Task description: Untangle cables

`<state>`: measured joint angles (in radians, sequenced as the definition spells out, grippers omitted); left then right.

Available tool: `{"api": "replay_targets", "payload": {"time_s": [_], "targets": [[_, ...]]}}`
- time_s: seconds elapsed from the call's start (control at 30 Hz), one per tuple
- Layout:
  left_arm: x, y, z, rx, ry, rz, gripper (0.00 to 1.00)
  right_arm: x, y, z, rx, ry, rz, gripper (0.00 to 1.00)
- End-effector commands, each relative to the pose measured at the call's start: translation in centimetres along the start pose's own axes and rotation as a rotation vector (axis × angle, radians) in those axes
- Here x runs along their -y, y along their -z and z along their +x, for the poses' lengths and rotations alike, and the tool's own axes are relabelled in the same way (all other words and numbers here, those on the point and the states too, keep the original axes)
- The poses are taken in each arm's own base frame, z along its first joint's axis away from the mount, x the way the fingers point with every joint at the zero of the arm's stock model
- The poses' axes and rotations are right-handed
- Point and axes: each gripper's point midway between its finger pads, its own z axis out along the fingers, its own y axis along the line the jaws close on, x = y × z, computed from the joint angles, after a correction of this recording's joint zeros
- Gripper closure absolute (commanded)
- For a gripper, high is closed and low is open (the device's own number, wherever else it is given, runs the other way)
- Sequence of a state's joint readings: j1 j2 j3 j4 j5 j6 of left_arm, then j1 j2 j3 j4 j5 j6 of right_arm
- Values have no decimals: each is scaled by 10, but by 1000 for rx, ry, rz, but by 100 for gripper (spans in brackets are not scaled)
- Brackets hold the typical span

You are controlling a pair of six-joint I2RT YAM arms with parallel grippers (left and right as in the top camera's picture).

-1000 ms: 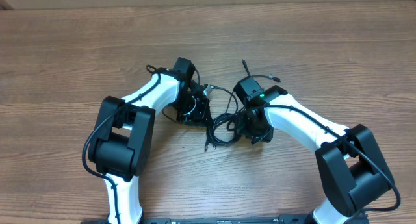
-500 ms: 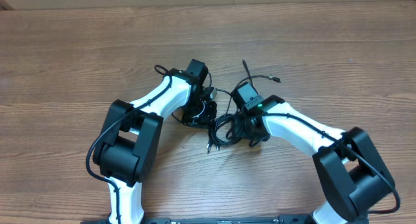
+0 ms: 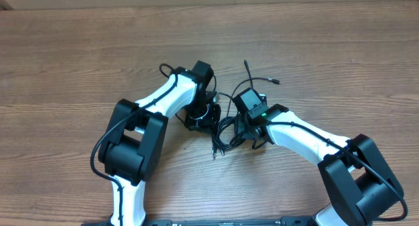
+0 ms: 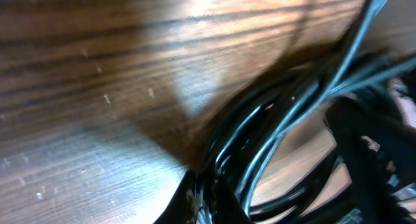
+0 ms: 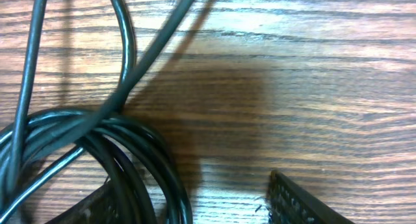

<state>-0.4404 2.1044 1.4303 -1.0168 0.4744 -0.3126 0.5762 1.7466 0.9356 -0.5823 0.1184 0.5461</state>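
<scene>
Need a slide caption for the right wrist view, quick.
Open right claw low over coiled black cables on the wooden table.

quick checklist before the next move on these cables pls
1. Left claw shut: ok, closed where the cables run into it.
2. Left claw on one strand only: cannot tell, that view is blurred.
3. Right claw open: ok, fingers wide apart.
4. Loop within the right claw's reach: ok, the coil lies by one finger.
5. Knot loosened: not ok, loops are bunched between the arms.
6. Plug free: ok, it lies apart on the table.
</scene>
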Motion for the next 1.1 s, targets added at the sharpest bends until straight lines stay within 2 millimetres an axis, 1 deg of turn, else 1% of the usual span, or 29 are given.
{"api": "replay_targets", "payload": {"time_s": [0.0, 0.07, 0.17, 0.33, 0.47, 0.53, 0.57, 0.67, 0.87, 0.97, 1.0, 1.07], "targets": [[20, 26, -18, 37, -30, 98, 96, 29, -25, 32, -100, 4, 103, 36], [23, 38, -23, 51, -26, 111, 96, 31, -25, 33, -102, 5, 113, 36], [24, 49, -29, 69, -32, 132, 96, 32, -25, 33, -101, 11, 121, 36], [7, 61, -38, 94, 14, 150, 96, 32, -25, 33, -102, 44, 119, 36], [6, 74, -48, 121, 19, 258, 96, 32, -25, 32, -102, 65, 115, 36], [2, 79, -56, 154, 21, 277, 96, 30, -25, 32, -102, 79, 107, 30], [2, 81, -60, 168, 21, 284, 96, 27, -25, 33, -109, 110, 86, 29], [5, 83, -64, 182, 23, 304, 96, 20, -25, 36, -128, 152, 46, 29], [18, 84, -63, 178, -5, 354, 96, 19, -26, 35, -124, 156, 42, 28], [16, 82, -63, 178, -5, 334, 96, 20, -26, 34, -121, 159, 48, 28], [14, 80, -62, 176, -2, 317, 96, 20, -26, 35, -122, 159, 47, 27], [12, 73, -59, 167, -2, 286, 96, 19, -25, 35, -127, 158, 40, 17]]}}
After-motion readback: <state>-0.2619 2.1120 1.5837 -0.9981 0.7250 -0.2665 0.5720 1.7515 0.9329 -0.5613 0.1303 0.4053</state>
